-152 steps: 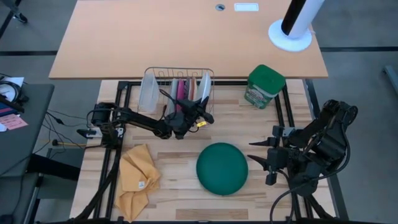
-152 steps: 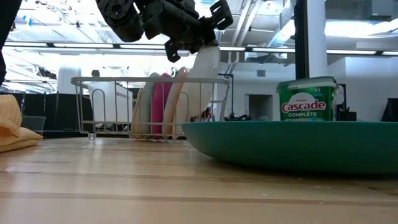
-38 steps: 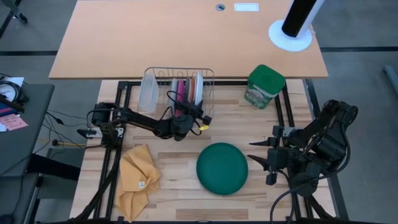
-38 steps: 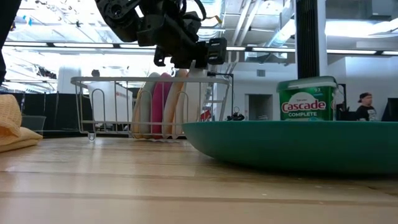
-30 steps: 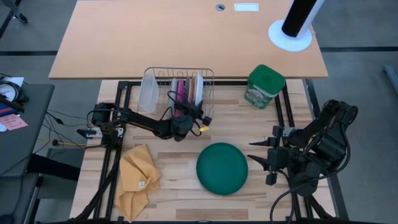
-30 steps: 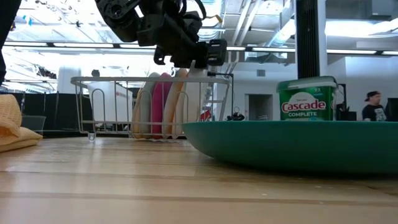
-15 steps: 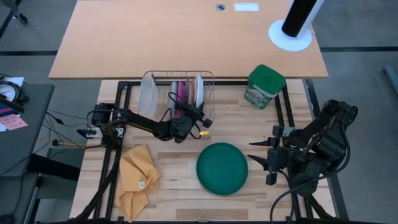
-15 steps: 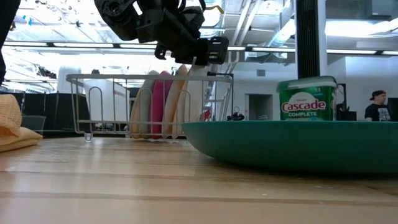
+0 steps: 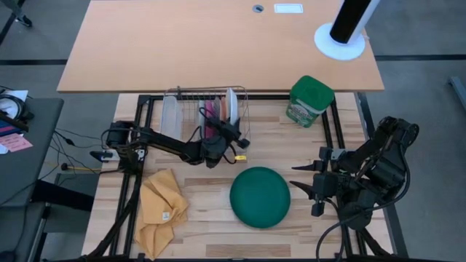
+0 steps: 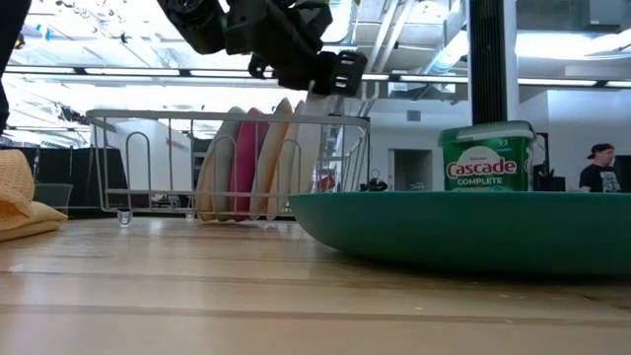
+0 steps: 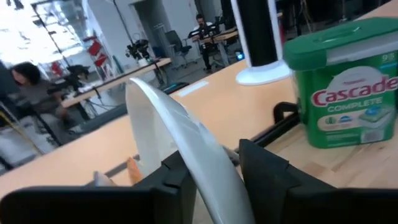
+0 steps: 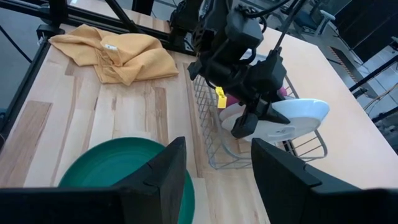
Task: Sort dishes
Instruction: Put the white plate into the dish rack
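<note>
Overhead, the left gripper (image 9: 231, 138) sits at the near edge of the wire rack (image 9: 191, 94), its fingers opening around the rim of a white plate (image 9: 231, 106) standing on edge in the rack's right end. A pink plate (image 9: 210, 110) and an orange plate (image 9: 219, 110) stand just beside it. The large green plate (image 9: 260, 197) lies face up on the table, well apart from the rack, with the right gripper (image 9: 307, 187) near its right side, fingers spread and empty. A yellow cloth (image 9: 162, 209) lies at the left.

Level with the table, the left gripper (image 10: 314, 74) hangs over the rack (image 10: 148, 123), opening around the white plate (image 10: 308, 148), which leans upright beside the pink plate (image 10: 246, 163).

From the left wrist, the white plate (image 11: 180, 149) passes between both dark fingers (image 11: 264, 168), with a green canister (image 11: 342, 87) beyond.

From the right wrist, the right gripper's (image 12: 217, 171) fingers stand apart above the green plate (image 12: 112, 177).
</note>
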You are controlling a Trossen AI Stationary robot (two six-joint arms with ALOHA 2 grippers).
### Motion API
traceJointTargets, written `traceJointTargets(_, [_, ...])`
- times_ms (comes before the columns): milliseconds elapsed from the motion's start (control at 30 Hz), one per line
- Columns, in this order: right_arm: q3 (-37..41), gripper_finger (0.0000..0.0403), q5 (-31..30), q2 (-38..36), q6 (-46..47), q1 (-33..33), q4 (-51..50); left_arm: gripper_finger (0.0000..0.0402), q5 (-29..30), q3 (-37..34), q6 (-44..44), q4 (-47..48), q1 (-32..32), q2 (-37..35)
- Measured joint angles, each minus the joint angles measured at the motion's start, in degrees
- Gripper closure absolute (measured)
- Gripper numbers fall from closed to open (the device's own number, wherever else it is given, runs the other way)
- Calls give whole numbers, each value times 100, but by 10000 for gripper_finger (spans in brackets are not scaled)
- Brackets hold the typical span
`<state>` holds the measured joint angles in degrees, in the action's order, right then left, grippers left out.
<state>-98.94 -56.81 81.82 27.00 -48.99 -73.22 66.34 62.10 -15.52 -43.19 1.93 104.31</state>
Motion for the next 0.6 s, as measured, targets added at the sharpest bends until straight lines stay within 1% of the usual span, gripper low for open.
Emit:
traceJointTargets(167, [0,223,2,0,0,1,-6,258,450,21,-33,309,6,-33])
traceJointTargets(267, [0,223,2,0,0,0,-6,244,637,21,-141,325,38,-33])
traceJointTargets(500, [0,223,2,0,0,2,-6,238,966,18,-658,292,160,-23])
traceJointTargets(600, [0,223,2,0,0,1,-9,238,1011,13,-822,327,198,-19])
